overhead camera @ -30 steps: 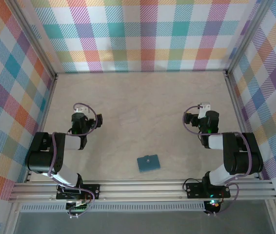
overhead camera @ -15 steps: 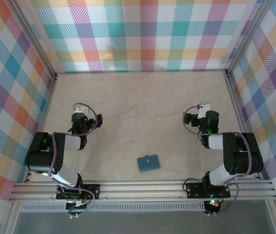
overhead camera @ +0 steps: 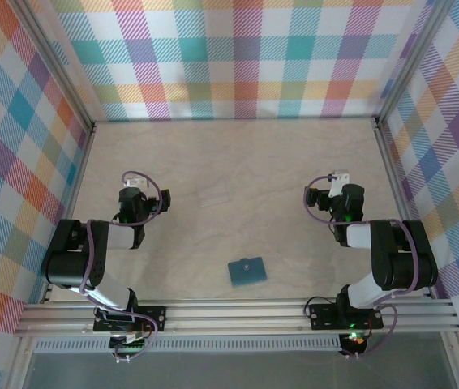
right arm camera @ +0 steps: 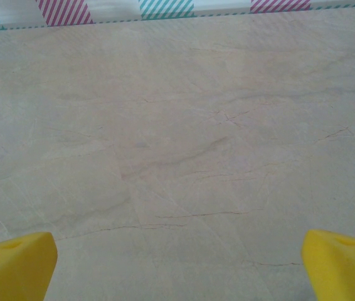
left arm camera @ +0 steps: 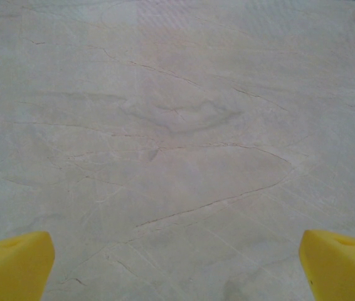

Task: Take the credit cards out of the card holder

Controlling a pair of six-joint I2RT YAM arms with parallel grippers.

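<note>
I see the wallet (overhead camera: 247,271) low in the middle of the top picture. It lies flat on the table (overhead camera: 229,162), close to the metal rail (overhead camera: 238,312) along the bottom. It is folded shut, with its round snap facing up. I think the cards are tucked inside it, because a shut wallet hides what it keeps (that is its whole job).

The left gripper (overhead camera: 135,185) is at the middle left of the top picture, and the right gripper (overhead camera: 332,185) is at the middle right. Both are well apart from the wallet, which lies lower down, between the two arms. Each arm is bent back on itself. I guess that is a resting pose, so the middle of the table is free.

In the left wrist picture, the yellow fingers (left arm camera: 11,266) sit in the two bottom corners, far from each other, with bare table between them. So the left gripper is spread wide and holds nothing. The right wrist picture looks the same: its fingers (right arm camera: 14,263) are in the bottom corners, spread wide, with nothing between them. A strip of the checked wall (right arm camera: 71,9) runs along the top of that picture.

I would say the job has not begun. One gripper will likely have to pin the wallet down while the other pops the snap. The wallet is thin and flat, so it may slide when I push on it.
</note>
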